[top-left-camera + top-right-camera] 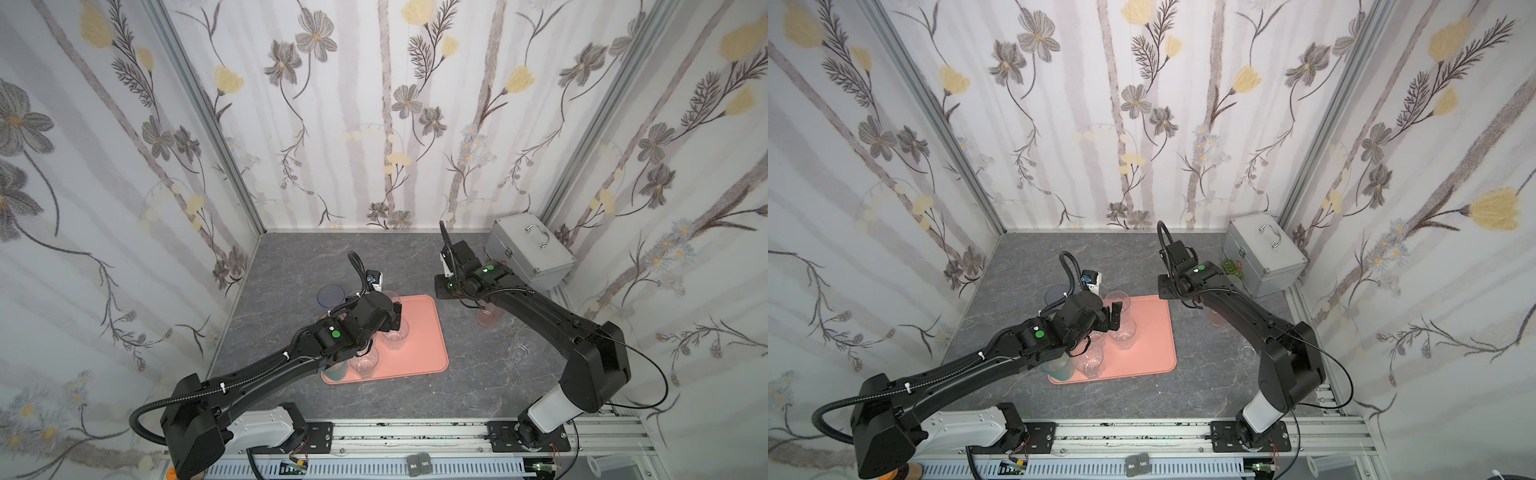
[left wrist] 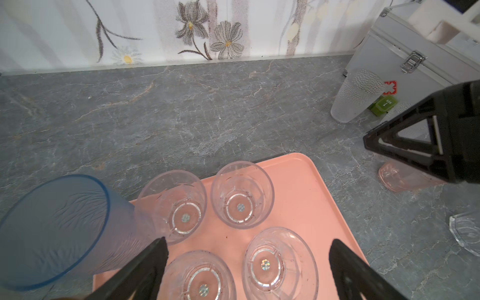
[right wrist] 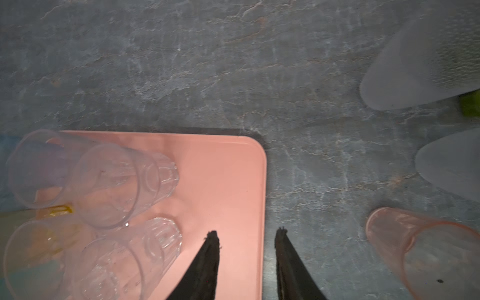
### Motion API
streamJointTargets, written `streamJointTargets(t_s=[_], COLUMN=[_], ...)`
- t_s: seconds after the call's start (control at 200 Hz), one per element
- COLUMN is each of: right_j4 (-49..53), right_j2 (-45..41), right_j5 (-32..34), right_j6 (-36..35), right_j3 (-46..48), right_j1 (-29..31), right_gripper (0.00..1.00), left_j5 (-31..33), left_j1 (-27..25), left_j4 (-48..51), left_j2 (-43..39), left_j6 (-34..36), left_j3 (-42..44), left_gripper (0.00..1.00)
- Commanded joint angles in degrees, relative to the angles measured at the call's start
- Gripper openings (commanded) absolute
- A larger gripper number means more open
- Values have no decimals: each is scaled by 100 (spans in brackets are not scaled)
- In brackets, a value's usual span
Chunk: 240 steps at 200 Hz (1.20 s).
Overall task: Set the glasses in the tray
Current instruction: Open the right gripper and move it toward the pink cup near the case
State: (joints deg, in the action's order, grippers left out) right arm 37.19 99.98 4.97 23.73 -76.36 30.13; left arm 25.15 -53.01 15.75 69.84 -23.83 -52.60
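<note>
The salmon-pink tray lies mid-table. Several clear glasses stand upright on it, with a teal one at its near left corner and a blue one by its far left corner. My left gripper hovers open above the clear glasses and holds nothing. My right gripper hangs over the tray's far right edge, jaws apart and empty. Off the tray to the right stand a pink glass, a clear glass and a frosted glass.
A silver metal case with a handle sits in the back right corner, with a small green object in front of it. Patterned walls close in the back and both sides. The arm bases stand on a rail along the front edge.
</note>
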Motion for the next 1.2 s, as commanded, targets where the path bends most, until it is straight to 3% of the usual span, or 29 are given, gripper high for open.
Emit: streamJointTargets(t_s=[0.0,0.335,0.589,0.929,1.194], right_j4=[-357,-584,-801,-382,262], right_j2=[-147,-520,-799,-1472,-2124], right_j5=[134,176,212,218,139], right_j6=[-114,-93,127,273,352], right_j3=[190,1063,1498,1932,2313], right_j1=[-402,-1263,-1513,-1837,-2468], right_gripper=[37,38,39,41,43], left_j5=[-61,-320,-470,-526,-607], left_j1=[-101,-287,-425,-465,-464], left_j4=[-511,-834,-948,-1115,-1331], left_j2=[187,1008,1524,1620,1589], left_j6=[-91,13,151,301,725], left_j3=[-71,-424,-664,-557,-495], left_gripper=[100,100,100,100,100])
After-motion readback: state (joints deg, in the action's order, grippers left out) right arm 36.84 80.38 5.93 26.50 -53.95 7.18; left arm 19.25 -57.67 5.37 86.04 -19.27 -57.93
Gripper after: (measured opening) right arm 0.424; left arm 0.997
